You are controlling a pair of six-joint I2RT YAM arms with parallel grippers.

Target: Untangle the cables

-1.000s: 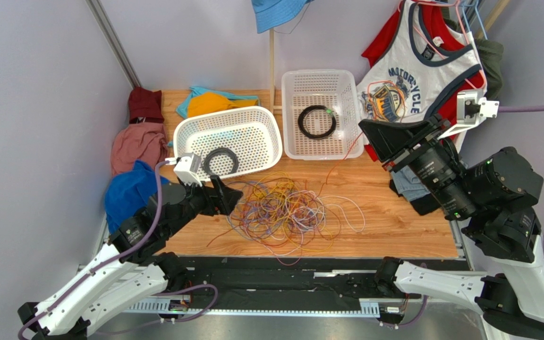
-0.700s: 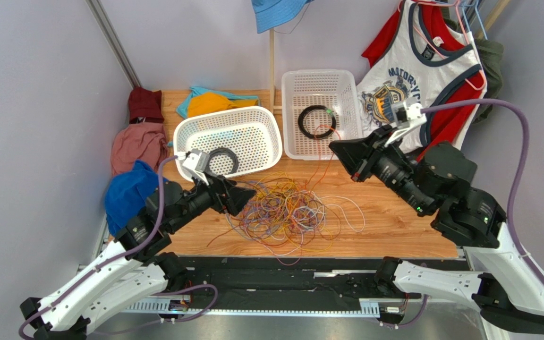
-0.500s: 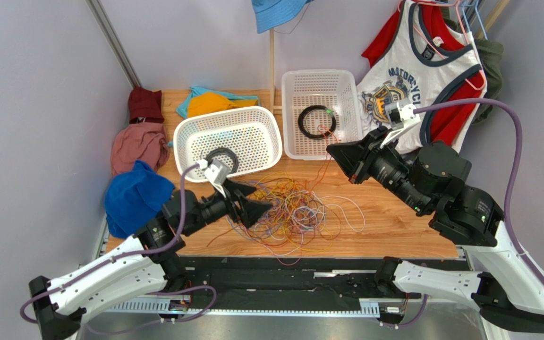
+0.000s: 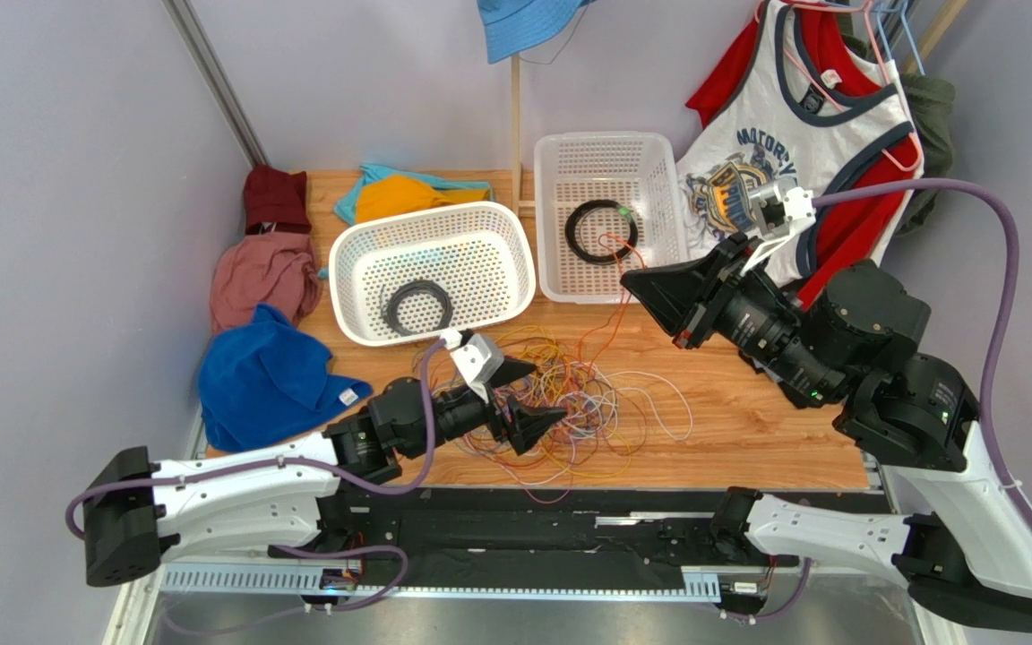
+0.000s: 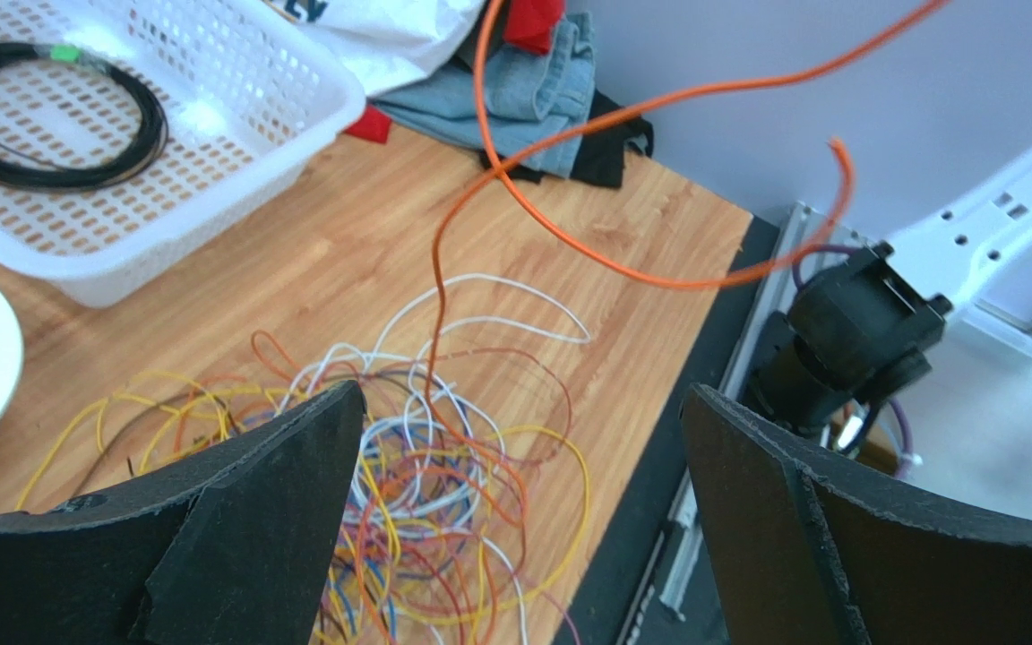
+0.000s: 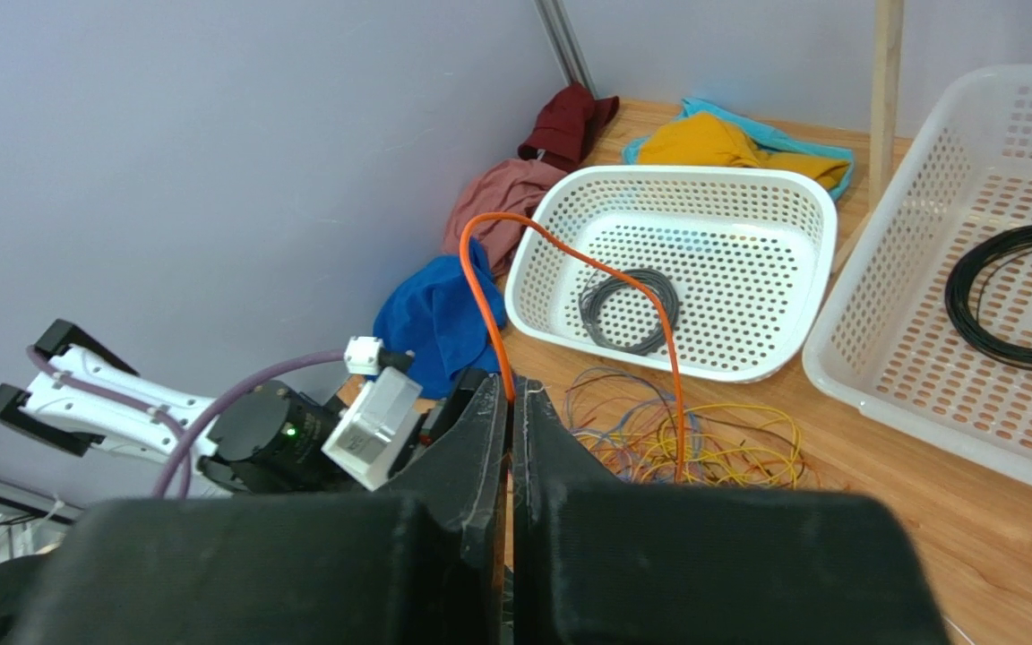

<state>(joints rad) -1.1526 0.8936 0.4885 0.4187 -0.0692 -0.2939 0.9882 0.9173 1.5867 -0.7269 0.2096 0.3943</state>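
Many cables [image 4: 575, 397] lie tangled near the table's [image 4: 764, 430] front edge, centre. Left gripper [image 4: 539, 399] spread wide high above the tangle. Right gripper [image 4: 632, 285] pressed together, pinching one orange cable [image 5: 434, 296] running up from the heap. Tank top [image 4: 750, 161] at the back-right corner reads "MOTORCY"; remainder hidden.

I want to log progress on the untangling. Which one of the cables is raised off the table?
The orange cable, pinched in the shut right gripper. It arches up out of the tangle, while the other cables lie piled on the table.
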